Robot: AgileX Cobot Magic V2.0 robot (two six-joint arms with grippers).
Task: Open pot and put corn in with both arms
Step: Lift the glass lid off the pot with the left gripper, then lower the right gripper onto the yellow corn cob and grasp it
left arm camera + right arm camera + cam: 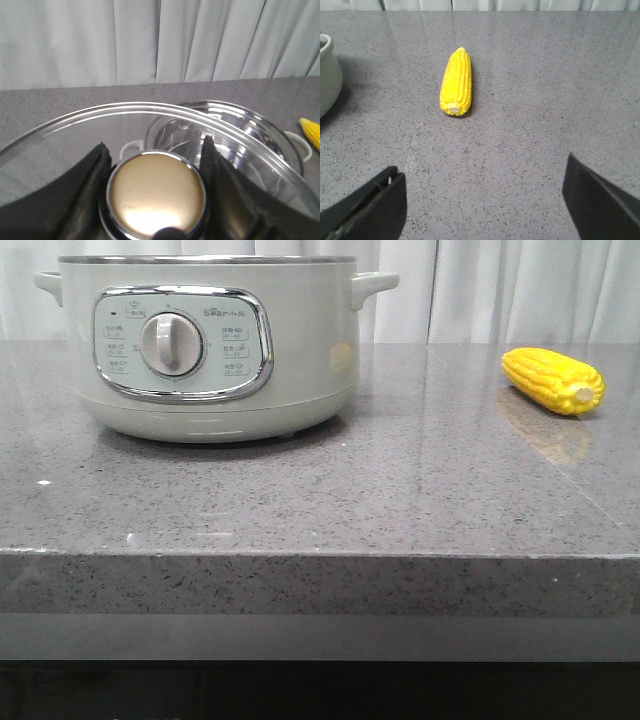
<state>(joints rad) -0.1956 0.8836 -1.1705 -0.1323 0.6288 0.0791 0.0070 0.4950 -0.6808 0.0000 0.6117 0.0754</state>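
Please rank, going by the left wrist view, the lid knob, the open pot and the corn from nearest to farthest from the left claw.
1. Lid knob: between the left claw's fingers.
2. Pot: open, beyond the glass lid.
3. Corn: farthest, past the pot at the picture's edge.

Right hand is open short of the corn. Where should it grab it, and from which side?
Grip the corn across its thick middle, coming from its stub end, probably straight ahead. It lies flat on the counter, lengthwise to the open right hand, so the fingers can close on its rounded sides.
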